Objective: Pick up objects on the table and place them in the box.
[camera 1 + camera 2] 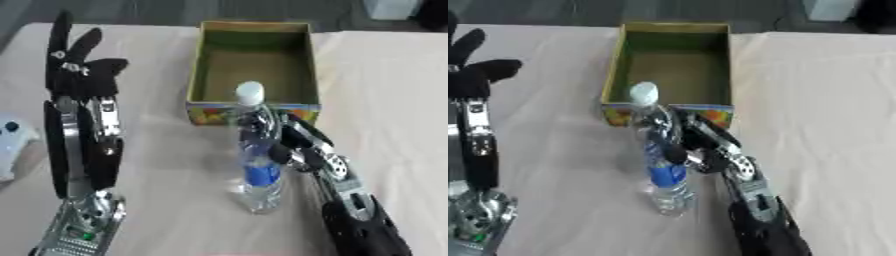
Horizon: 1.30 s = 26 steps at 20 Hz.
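While its black fingers (278,131) curl round the middle of a clear water bottle (256,165), the right hand (293,142) reaches in from the lower right of the frame, its arm running off the bottom edge. Held this way, the bottle stands upright at the centre of the frame, with a white cap on top and a blue label low on its body; whether its base touches the table (394,100) cannot be told. Just behind the bottle, at upper centre, sits the open cardboard box (252,35), its front wall printed in bright colours. At the left of the frame the left hand (79,67) stands with fingers spread upward, holding nothing.
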Motion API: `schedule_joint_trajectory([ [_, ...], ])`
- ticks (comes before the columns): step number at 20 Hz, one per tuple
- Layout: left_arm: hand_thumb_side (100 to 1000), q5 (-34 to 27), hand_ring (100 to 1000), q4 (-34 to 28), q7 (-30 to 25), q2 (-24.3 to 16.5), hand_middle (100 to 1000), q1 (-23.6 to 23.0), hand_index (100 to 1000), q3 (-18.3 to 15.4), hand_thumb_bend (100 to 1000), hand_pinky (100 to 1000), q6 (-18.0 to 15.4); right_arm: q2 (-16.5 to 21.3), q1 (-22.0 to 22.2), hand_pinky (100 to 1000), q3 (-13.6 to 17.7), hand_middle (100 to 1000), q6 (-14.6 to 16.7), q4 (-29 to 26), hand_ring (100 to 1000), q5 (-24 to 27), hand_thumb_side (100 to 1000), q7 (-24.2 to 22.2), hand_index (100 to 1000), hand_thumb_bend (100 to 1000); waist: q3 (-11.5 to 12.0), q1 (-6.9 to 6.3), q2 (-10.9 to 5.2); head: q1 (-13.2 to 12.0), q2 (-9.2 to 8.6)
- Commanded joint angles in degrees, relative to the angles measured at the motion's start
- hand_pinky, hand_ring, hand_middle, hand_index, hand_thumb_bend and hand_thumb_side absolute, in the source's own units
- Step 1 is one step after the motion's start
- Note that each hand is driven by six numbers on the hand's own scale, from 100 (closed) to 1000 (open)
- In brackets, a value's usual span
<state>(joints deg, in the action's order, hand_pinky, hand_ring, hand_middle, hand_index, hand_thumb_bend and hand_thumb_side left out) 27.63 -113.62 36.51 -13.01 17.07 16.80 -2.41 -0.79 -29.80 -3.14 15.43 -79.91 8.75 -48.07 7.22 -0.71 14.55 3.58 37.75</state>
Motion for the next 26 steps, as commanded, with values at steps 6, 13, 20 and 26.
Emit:
schedule_joint_trajectory([
  [6, 1000, 0.3, 650, -1.0, 0.4, 0.2, 1000, 0.2, 878, -0.2, 101, 660, 0.1, -0.2, -0.7, 800, -1.8, 876, 0.6, -1.2, 899, 0.1, 655, -3.8, 1000, 665, 0.3, -0.15, -0.64, 0.7, 0.05],
  [13, 1000, 0.3, 651, -1.0, 0.4, 0.1, 1000, 0.3, 878, -0.1, 100, 660, 0.1, -0.1, -0.9, 821, -2.4, 893, 0.6, -1.5, 915, 0.6, 671, -3.9, 1000, 661, 0.3, -0.13, -0.65, 0.8, 0.07],
  [20, 1000, 0.2, 650, -1.0, 0.2, 0.1, 1000, 0.2, 878, 0.1, 100, 660, 0.1, 0.3, -1.3, 993, -5.3, 1000, 0.8, -2.7, 1000, 0.5, 587, -3.9, 1000, 697, 0.2, -0.21, -0.71, 1.1, 0.11],
  [26, 1000, 0.2, 651, -1.0, 0.1, 0.1, 1000, 0.2, 878, 0.1, 100, 660, 0.2, 0.5, -1.6, 1000, -7.2, 1000, 1.1, -3.5, 1000, -1.3, 494, -3.9, 1000, 767, 0.1, -0.38, -0.84, 1.3, 0.09],
])
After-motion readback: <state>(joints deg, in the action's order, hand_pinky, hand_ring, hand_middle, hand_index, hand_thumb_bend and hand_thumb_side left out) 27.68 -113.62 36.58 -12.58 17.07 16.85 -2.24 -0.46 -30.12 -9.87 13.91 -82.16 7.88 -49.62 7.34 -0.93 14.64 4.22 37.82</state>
